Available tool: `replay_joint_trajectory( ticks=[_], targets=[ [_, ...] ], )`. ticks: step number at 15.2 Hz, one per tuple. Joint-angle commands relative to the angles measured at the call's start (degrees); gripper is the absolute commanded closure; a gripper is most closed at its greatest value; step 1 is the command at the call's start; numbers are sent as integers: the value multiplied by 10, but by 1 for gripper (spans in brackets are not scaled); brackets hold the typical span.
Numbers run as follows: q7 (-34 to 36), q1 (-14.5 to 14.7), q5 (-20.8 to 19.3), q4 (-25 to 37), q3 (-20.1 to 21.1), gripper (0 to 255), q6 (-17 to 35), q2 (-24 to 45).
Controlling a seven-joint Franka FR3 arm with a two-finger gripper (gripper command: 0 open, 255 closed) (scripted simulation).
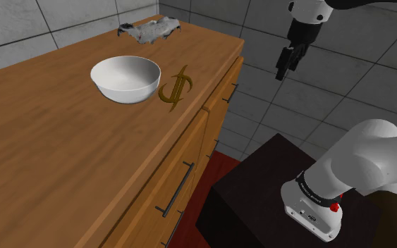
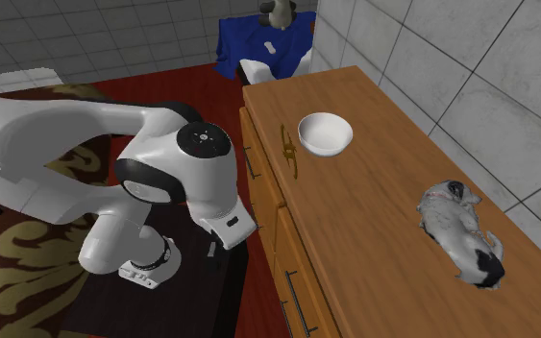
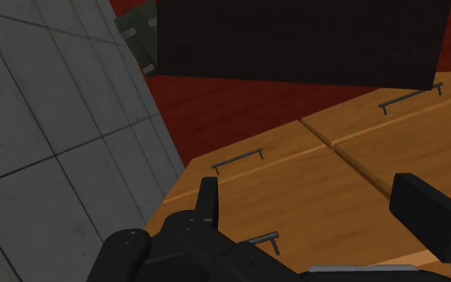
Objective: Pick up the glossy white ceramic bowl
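Observation:
The glossy white bowl (image 1: 125, 79) stands upright on the wooden countertop (image 1: 56, 162), near its front edge; in the second exterior view the bowl (image 2: 325, 132) sits toward the far end of the countertop. My black gripper (image 1: 285, 69) hangs in the air well to the shoulder view's right of the bowl, off past the cabinet's edge and above the floor. In the wrist view the gripper (image 3: 320, 210) is open, its fingers (image 3: 207, 200) wide apart with nothing between them, and it faces the cabinet's drawer fronts (image 3: 360, 160).
A gold dollar-sign ornament (image 1: 175, 88) stands just beside the bowl at the counter's edge. A black-and-white dog figure (image 1: 149, 29) lies at the back of the counter by the tiled wall (image 1: 63, 17). The dark stand (image 1: 260, 204) sits below.

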Motion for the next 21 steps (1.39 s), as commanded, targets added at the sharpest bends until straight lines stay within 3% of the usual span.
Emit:
replay_joint_trajectory(
  ticks=[1,11,21],
  targets=[
    [0,0,0,0,0,0,0,0],
    [77,48,85,96,61,0,62,152],
    [143,82,134,248,112,0,95,318]
  ],
)
